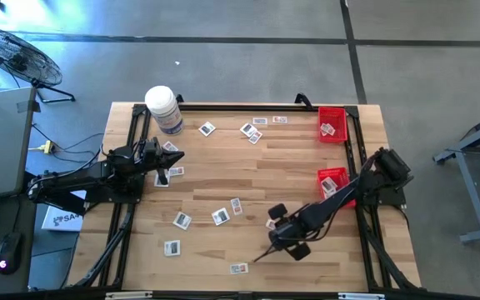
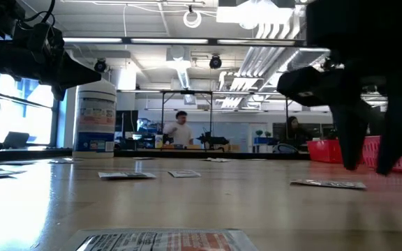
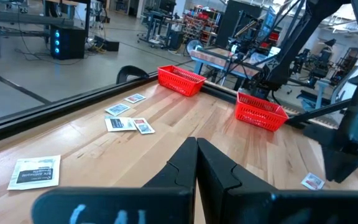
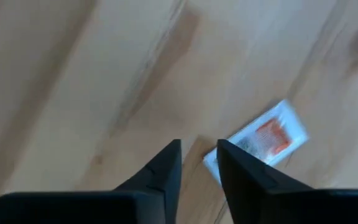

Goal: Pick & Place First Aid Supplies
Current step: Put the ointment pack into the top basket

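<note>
A wooden butcher-block table [image 1: 248,192] seen from above, scattered with first aid packets [image 1: 182,220]: small flat square white sachets with dark print and a reddish patch, each far smaller than a gripper. About fifteen lie loose on the wood. Roughly five sit along the far edge near the middle, three beside the left arm, two near the centre, two toward the near left, one at the near edge, and one or two by the right arm. Two red mesh baskets stand along the right side: the far basket [image 1: 332,125] at the far right corner holds at least one packet, and the near basket [image 1: 332,179], midway along the right side, holds a few more, though the exact number cannot be made out. One large white jar [image 1: 164,109] with a bluish label stands upright near the far left corner. The left gripper [image 1: 173,156] is held well above the left side of the table, just near the jar, with its fingers pressed together and nothing between them. The right gripper [image 4: 197,163] points down at the near right part of the table, its fingertips parted by a narrow gap and gripping nothing; one packet [image 4: 260,140] lies flat on the wood just beyond them, close to one fingertip. At table height, further packets lie flat across the surface, and two people [image 2: 180,127] are visible far off in the room behind.
</note>
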{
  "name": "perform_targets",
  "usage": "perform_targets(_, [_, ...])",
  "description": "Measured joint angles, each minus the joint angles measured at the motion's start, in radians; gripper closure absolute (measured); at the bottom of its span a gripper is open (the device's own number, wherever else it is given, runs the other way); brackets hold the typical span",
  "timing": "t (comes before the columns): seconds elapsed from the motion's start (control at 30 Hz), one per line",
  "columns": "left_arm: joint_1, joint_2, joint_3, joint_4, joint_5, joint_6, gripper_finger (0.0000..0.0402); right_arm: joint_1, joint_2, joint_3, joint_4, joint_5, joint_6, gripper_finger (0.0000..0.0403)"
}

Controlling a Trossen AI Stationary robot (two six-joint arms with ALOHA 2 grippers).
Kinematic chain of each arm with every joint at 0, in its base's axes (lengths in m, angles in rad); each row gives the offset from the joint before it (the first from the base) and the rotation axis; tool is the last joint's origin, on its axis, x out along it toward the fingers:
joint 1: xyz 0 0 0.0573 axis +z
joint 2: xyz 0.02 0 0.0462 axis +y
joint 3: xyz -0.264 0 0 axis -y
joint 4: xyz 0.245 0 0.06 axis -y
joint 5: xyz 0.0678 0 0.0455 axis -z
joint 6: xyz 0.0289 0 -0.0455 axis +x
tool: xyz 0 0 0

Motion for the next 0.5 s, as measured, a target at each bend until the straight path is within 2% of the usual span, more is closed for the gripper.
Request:
perform_targets(0.2, [0.000,0.000,0.000,0.000,0.000,0.000,0.0401,0.012,-0.004,-0.070,0.073,0.048,-0.018,0.0291])
perform_targets(0.5, [0.000,0.000,0.000,0.000,0.000,0.000,0.0401,-0.015,-0.005,-0.074,0.067,0.036,-0.034,0.0293])
